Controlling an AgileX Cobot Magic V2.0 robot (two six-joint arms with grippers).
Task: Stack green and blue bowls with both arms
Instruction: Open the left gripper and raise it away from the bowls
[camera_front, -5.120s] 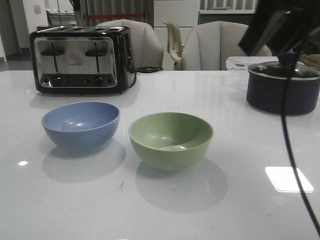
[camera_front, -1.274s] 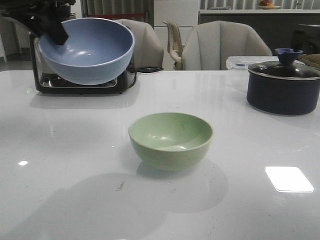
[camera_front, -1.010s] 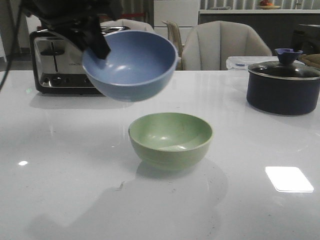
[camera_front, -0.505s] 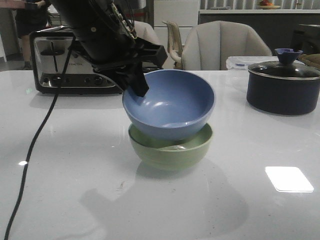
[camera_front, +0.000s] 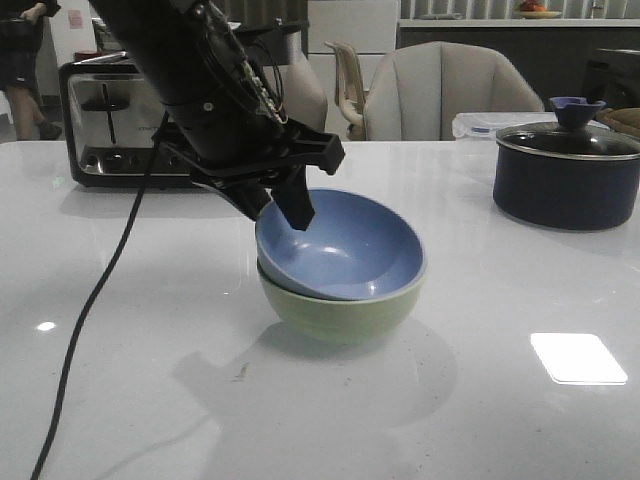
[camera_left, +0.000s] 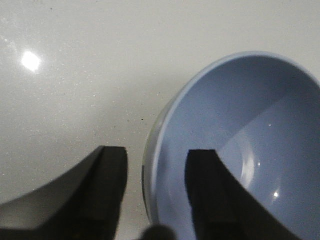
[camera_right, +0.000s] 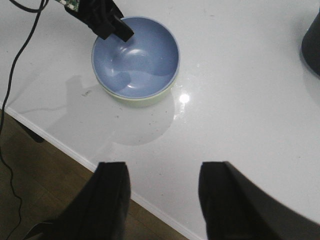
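The dusty blue bowl (camera_front: 350, 250) sits nested in the pale green bowl (camera_front: 340, 315) at the table's middle, tilted a little to the right. My left gripper (camera_front: 275, 208) straddles the blue bowl's left rim, one finger (camera_front: 298, 208) inside and one outside. In the left wrist view the jaws (camera_left: 157, 155) stand apart, with a gap between the outer finger and the blue bowl's rim (camera_left: 165, 115). My right gripper (camera_right: 162, 172) is open and empty, high over the table's front edge. From there I see the blue bowl (camera_right: 137, 55), the green bowl's edge (camera_right: 135, 101) and the left gripper (camera_right: 112, 27).
A black-and-chrome toaster (camera_front: 110, 120) stands at the back left. A dark navy lidded pot (camera_front: 565, 180) stands at the back right, with a clear container (camera_front: 480, 125) behind it. The left arm's cable (camera_front: 100, 290) trails over the table's left. The table's front edge (camera_right: 75, 150) borders brown floor.
The left arm carried the blue bowl from the table at the left, up, rightward and down into the green bowl. The bowl has sunk lower, and the jaws now stand apart from its rim.
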